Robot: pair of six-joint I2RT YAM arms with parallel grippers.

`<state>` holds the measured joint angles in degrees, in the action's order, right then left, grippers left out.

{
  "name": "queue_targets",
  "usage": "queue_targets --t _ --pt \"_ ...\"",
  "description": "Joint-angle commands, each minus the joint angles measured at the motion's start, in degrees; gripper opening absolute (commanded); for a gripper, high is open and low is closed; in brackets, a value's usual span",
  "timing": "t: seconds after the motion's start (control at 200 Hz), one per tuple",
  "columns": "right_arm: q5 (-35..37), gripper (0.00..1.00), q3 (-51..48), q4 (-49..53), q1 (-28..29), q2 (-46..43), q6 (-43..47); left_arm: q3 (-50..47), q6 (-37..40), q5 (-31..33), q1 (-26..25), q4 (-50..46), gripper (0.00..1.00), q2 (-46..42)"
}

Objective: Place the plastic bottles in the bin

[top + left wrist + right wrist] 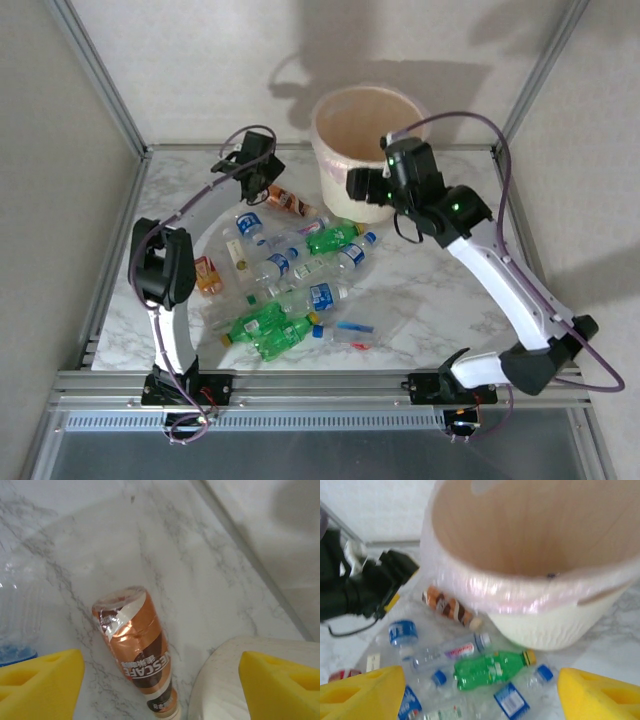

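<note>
Loads of plastic bottles (335, 237) lay beside the bin (335, 150), and with left gripper (157, 665) over the orange-brown bottle (135, 645) and right gripper (480, 687) both fingers-apart and empty, I figured lowering and clamping came next.

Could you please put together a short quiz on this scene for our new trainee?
1. True or false: the orange-brown bottle lies inside the bin.
2. What colour is the cap of the green bottle nearest the bin?
3. The left gripper hovers open above which? A the bin; B the orange-brown bottle; C that green bottle.
Key: 1 false; 2 yellow; 3 B.
</note>
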<state>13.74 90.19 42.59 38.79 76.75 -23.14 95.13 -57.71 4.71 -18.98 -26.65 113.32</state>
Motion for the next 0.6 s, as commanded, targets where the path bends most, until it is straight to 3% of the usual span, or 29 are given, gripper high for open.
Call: queue_targets --t 0.0,0.255,0.33,0.591 --pt "1.1 0.8 -4.2 -2.0 0.8 -4.2 -1.3 0.9 -4.2 -1.0 -0.6 -3.3 0.82 2.2" --pt "0.3 0.8 -9.1 -2.7 2.8 -7.2 -4.1 6.9 -5.8 -1.1 -1.6 -5.3 0.84 8.0" --pt "0.3 0.8 -9.8 -3.0 3.0 -7.6 -4.5 8.7 -6.2 -0.1 -1.9 -6.9 0.95 10.0" --pt "-0.2 0.8 -9.3 -3.0 3.1 -7.7 -4.0 12.6 -7.0 0.1 -2.4 -7.8 0.93 15.3"
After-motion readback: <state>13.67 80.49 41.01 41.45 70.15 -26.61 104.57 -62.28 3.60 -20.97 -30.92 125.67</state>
